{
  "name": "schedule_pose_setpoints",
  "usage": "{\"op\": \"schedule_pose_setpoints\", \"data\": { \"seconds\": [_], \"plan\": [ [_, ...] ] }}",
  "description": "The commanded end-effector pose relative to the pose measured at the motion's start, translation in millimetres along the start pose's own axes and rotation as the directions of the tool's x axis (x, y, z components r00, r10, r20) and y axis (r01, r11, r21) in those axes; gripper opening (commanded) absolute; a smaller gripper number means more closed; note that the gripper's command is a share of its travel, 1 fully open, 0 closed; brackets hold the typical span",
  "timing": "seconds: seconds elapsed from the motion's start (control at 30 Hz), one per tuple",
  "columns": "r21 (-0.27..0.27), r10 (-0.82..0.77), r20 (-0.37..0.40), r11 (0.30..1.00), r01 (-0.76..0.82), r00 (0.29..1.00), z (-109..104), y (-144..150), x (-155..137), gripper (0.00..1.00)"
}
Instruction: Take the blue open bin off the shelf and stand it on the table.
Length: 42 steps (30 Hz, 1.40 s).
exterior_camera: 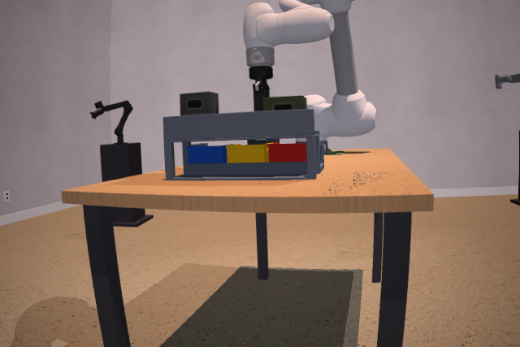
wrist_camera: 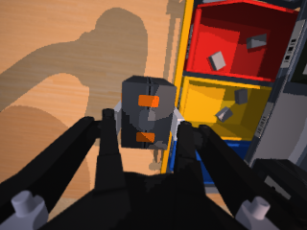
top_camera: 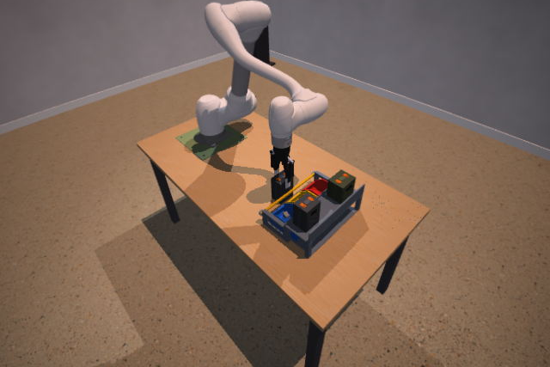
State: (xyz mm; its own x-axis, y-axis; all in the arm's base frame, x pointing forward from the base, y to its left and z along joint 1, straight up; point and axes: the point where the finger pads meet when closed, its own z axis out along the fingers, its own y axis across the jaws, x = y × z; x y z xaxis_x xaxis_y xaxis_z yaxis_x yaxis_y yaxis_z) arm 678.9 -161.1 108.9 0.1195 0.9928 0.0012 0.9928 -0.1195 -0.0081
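Top view. Arm on a green base plate at the far end of the tabletop. Gripper points straight down, its fingers pinching a dark box that stands in front of the shelf, just outside a yellow rail. Two more dark boxes on the shelf's top board: black box, green box. Blue bin at the near end of the lower row, then yellow bin, then red bin.

Exterior view. Seen from behind the shelf: the three bins sit level in a row under the top board, the blue bin at the left. The gripper comes down behind the shelf, roughly over the yellow-red end; its fingertips are hidden by the top board.

Wrist view. Fingers are closed on two opposite sides of the dark box, which bears two orange marks. Red and yellow bins each hold small grey parts. Only a strip of the blue bin shows, low and to the right of the fingers, past the yellow rail.

Key relation, as judgement: the held box stands before the bin row, so it looks like an obstacle to shift aside. The blue bin lies sideways along the row from the gripper, at its end; its open front faces the arm.
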Motion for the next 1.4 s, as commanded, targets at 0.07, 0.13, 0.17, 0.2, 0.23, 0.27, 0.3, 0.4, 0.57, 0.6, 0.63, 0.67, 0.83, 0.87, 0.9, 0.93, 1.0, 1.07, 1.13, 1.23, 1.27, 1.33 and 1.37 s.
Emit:
{"op": "schedule_pose_setpoints", "data": {
  "seconds": [0.07,0.13,0.17,0.2,0.23,0.27,0.3,0.4,0.57,0.6,0.63,0.67,0.83,0.87,0.9,0.93,1.0,1.07,1.13,1.23,1.27,1.33,1.37],
  "plan": [
    [0.000,0.000,0.000,1.000,0.000,1.000,0,0,0,0.00],
    [0.000,0.000,0.000,1.000,0.000,1.000,0,0,0,0.00],
    [0.000,0.000,0.000,1.000,0.000,1.000,0,0,0,0.00],
    [0.000,0.000,0.000,1.000,0.000,1.000,0,0,0,0.00],
    [0.000,0.000,0.000,1.000,0.000,1.000,0,0,0,0.00],
    [0.000,0.000,0.000,1.000,0.000,1.000,0,0,0,0.00],
    [0.000,0.000,0.000,1.000,0.000,1.000,0,0,0,0.00],
    [0.000,0.000,0.000,1.000,0.000,1.000,0,0,0,0.00],
    [0.000,0.000,0.000,1.000,0.000,1.000,0,0,0,0.00],
    [0.000,0.000,0.000,1.000,0.000,1.000,0,0,0,0.00],
    [0.000,0.000,0.000,1.000,0.000,1.000,0,0,0,0.00],
    [0.000,0.000,0.000,1.000,0.000,1.000,0,0,0,0.00],
    [0.000,0.000,0.000,1.000,0.000,1.000,0,0,0,0.00],
    [0.000,0.000,0.000,1.000,0.000,1.000,0,0,0,0.00],
    [0.000,0.000,0.000,1.000,0.000,1.000,0,0,0,0.00],
    [0.000,0.000,0.000,1.000,0.000,1.000,0,0,0,0.00],
    [0.000,0.000,0.000,1.000,0.000,1.000,0,0,0,0.00],
    [0.000,0.000,0.000,1.000,0.000,1.000,-6,0,0,0.00],
    [0.000,0.000,0.000,1.000,0.000,1.000,-12,0,0,0.00],
    [0.000,0.000,0.000,1.000,0.000,1.000,-15,0,0,0.00],
    [0.000,0.000,0.000,1.000,0.000,1.000,-15,0,0,0.00],
    [0.000,0.000,0.000,1.000,0.000,1.000,-15,0,0,0.00],
    [0.000,0.000,0.000,1.000,0.000,1.000,-15,0,0,0.00]
  ]
}}
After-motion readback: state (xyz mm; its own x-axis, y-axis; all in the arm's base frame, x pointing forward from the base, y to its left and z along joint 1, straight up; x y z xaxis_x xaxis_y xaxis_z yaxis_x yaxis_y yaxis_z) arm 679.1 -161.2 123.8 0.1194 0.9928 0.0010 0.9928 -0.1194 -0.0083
